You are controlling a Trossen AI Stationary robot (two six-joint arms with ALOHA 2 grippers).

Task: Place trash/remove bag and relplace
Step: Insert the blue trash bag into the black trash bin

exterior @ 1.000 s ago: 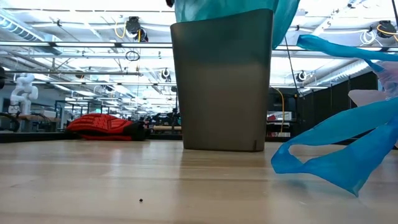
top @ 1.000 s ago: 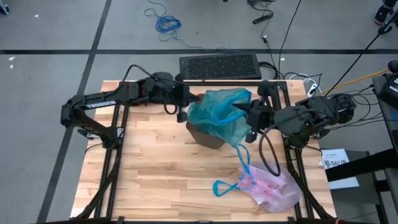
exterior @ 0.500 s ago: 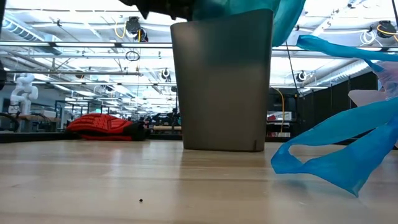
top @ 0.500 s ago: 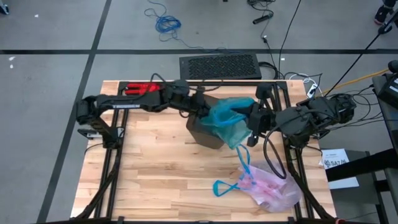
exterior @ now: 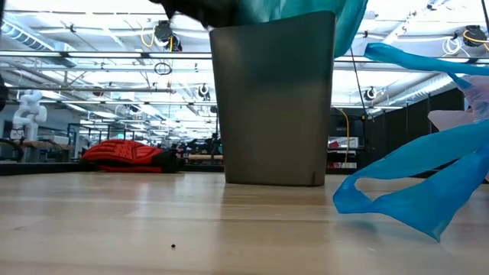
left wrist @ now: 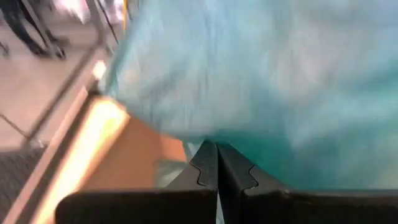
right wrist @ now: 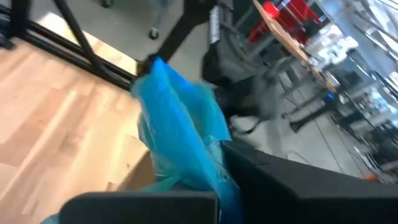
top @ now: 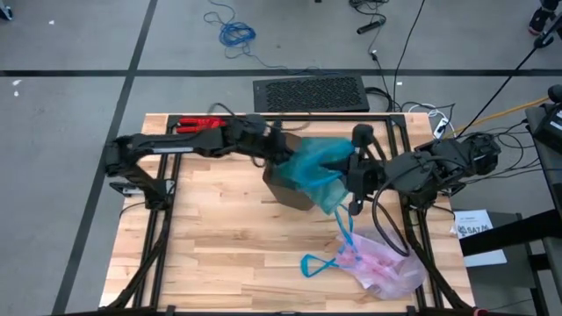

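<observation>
Bag (top: 385, 265) of pale pink plastic lies at your table's (top: 211, 237) near right, while both grippers pinch the teal bag (top: 314, 167) over the bin (top: 285, 189): left gripper (top: 285, 151), right gripper (top: 349, 168). Low down, the bin (exterior: 273, 99) blocks your view to the right of the red glove (exterior: 122, 155). Your left wrist shows closed fingers (left wrist: 208, 169) against teal film (left wrist: 280, 81); no writing is legible.

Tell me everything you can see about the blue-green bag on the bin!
The teal-green plastic bag is thin, shiny and crumpled. It is bunched over the top of the dark bin. The left tool and right tool are each shut on an edge of the bag, on opposite sides.
</observation>
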